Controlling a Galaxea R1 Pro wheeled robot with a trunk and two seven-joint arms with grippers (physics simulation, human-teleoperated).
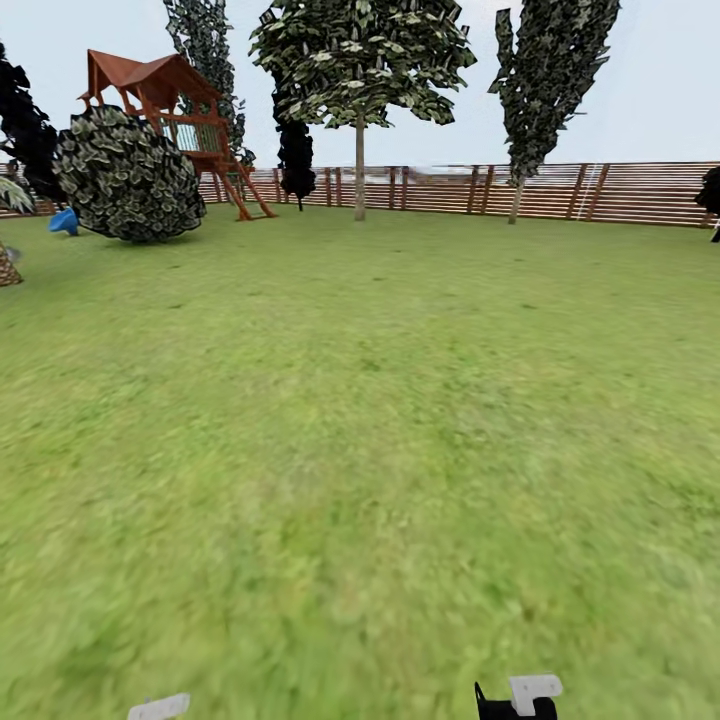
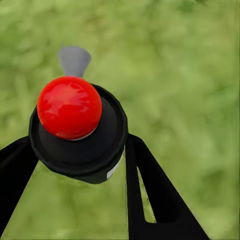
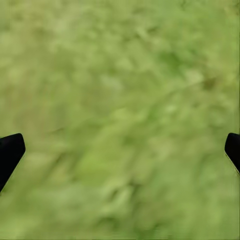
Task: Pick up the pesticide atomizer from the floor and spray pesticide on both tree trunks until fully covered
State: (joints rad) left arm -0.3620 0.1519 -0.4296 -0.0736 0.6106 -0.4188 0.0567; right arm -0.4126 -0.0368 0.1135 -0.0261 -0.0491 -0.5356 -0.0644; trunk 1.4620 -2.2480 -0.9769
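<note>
The atomizer (image 2: 80, 132) is gripped between the closed fingers of the left end effector (image 2: 80, 165) above the lawn (image 1: 380, 420), while the right end effector (image 3: 120, 150) is spread wide, empty.

Your head camera looks forward across the lawn (image 1: 360, 450) to the far fence (image 1: 640, 192). Both wrist cameras face down, close over that same grass.

A wide grass lawn (image 1: 380, 420) runs back to a brown slatted fence (image 1: 620, 192). Two grey-trunked trees (image 1: 359, 150) stand by the fence, well apart. At left, a round bush (image 1: 128, 175) sits in front of a red-roofed wooden play tower (image 1: 170, 100).
</note>
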